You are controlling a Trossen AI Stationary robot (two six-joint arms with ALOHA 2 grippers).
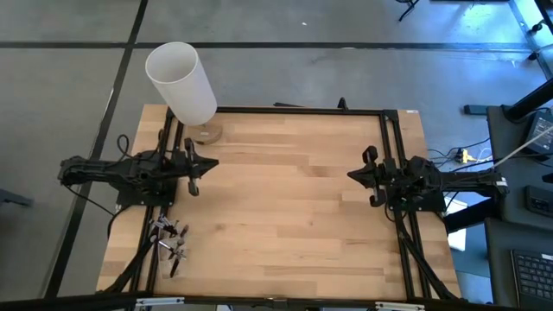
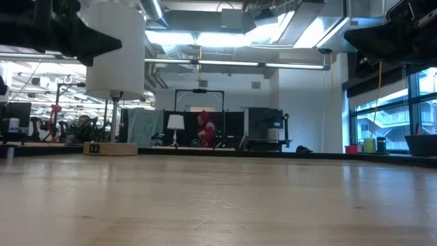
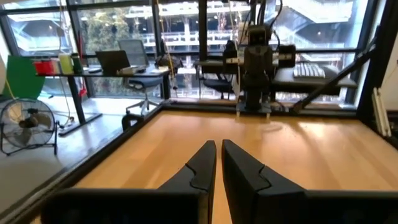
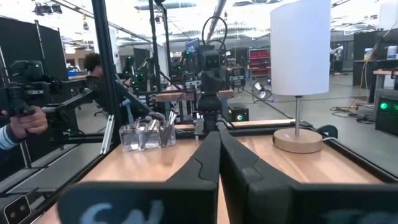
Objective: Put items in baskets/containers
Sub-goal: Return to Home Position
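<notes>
The left tool (image 3: pixel 219 147), its two dark fingers drawn together to a thin slit and holding nothing, is raised well above the bench (image 1: pixel 285 203) and points straight across at the opposite arm. The right tool (image 4: pixel 218 139) faces it from the other side, fingers pressed shut and likewise empty. Both arms appear folded close to their rest poses. A white-shaded lamp (image 1: pixel 181 79) stands in one corner on the left arm's side. Along that same edge, at the end away from the lamp, sits the clear plastic container (image 1: pixel 167 241), with the left tool roughly between lamp and container. The makeup brushes (image 4: pixel 152 127) are bundled inside it, mostly upright, heads up. No brush shows on the open wood between the arms, so the sorting looks finished. The container lies off to the left tool's side, not ahead of it. The left arm is much the nearer, and the right is well apart across the bench.
</notes>
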